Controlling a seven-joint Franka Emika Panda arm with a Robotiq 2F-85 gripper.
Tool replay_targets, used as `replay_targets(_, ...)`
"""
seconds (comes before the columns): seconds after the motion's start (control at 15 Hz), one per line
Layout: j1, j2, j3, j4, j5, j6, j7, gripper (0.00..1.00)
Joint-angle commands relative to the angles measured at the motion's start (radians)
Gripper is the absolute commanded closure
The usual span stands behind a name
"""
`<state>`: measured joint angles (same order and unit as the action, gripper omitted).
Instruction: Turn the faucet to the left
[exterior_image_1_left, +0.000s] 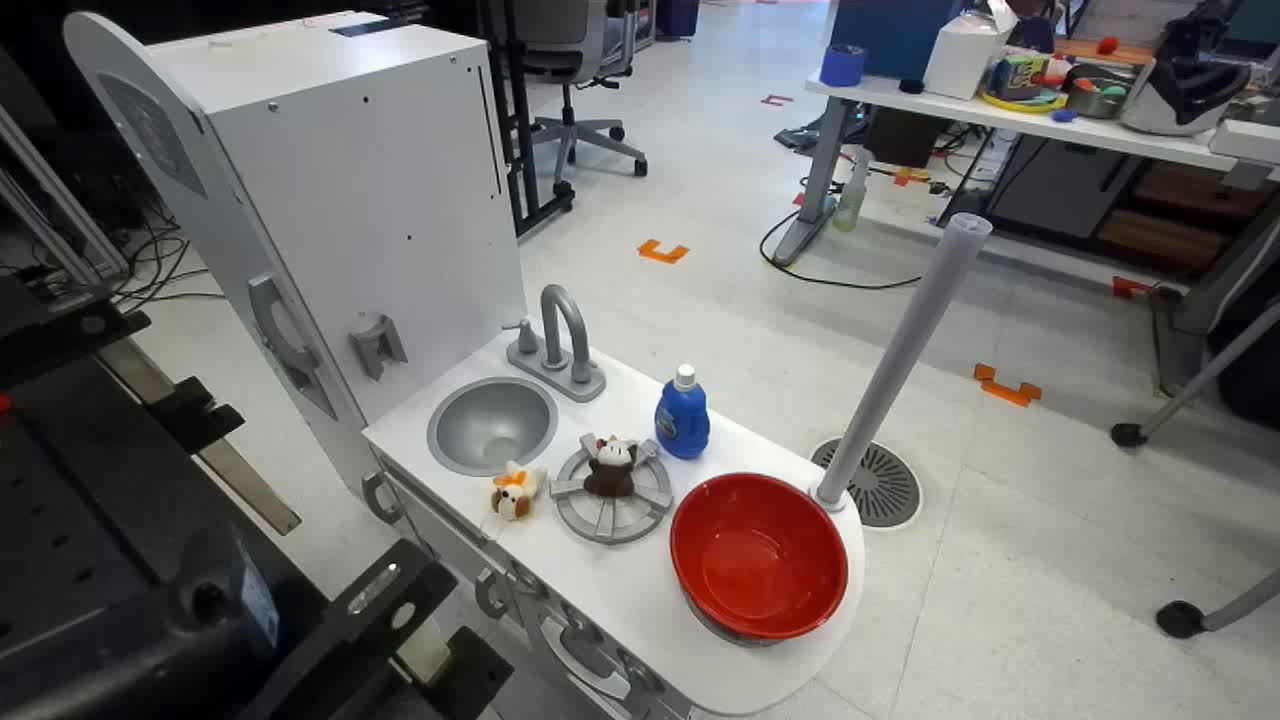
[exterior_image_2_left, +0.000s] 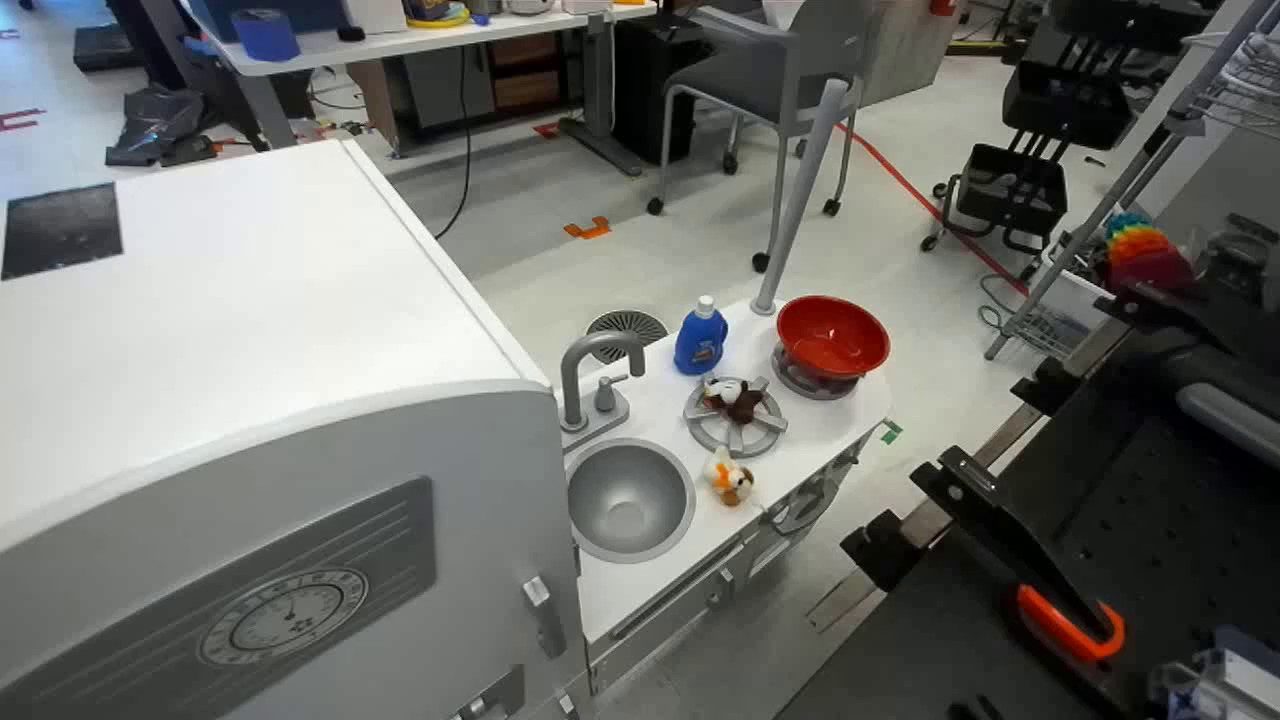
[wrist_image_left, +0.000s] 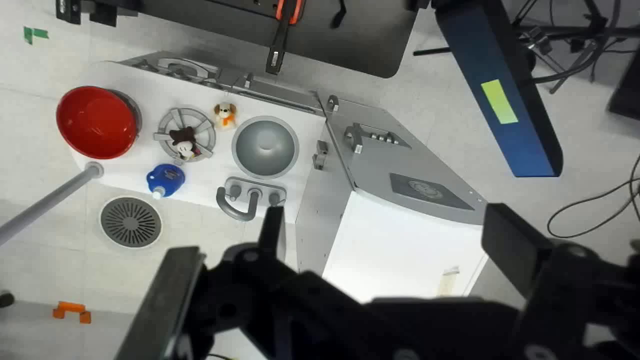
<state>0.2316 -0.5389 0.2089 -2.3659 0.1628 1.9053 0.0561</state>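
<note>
Faucet (wrist_image_left: 254, 199) left of centre, wrist view, spout (wrist_image_left: 242, 216) aimed frame-left, off the basin (wrist_image_left: 265, 147) | gripper (wrist_image_left: 384, 225) parted wide, empty, not touching | approach and turn — probably all still to do

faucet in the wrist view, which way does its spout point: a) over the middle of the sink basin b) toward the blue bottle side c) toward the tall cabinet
B: the faucet hooks over on the side of the blue bottle, its end clear of the sink basin.
</note>
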Motion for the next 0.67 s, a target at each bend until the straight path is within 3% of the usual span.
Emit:
replay_targets(0.0, 0.000, 0.001, 0.000, 0.004, 0.000, -0.003, 0.000, 0.00)
replay_targets(0.27, -0.021, 0.055, 0.008, 0.022, -0.059, 0.034, -0.010, 0.00)
replay_targets(0.6, -0.084, 0.253, -0.021, 0.070, -0.226, 0.192, -0.064, 0.00)
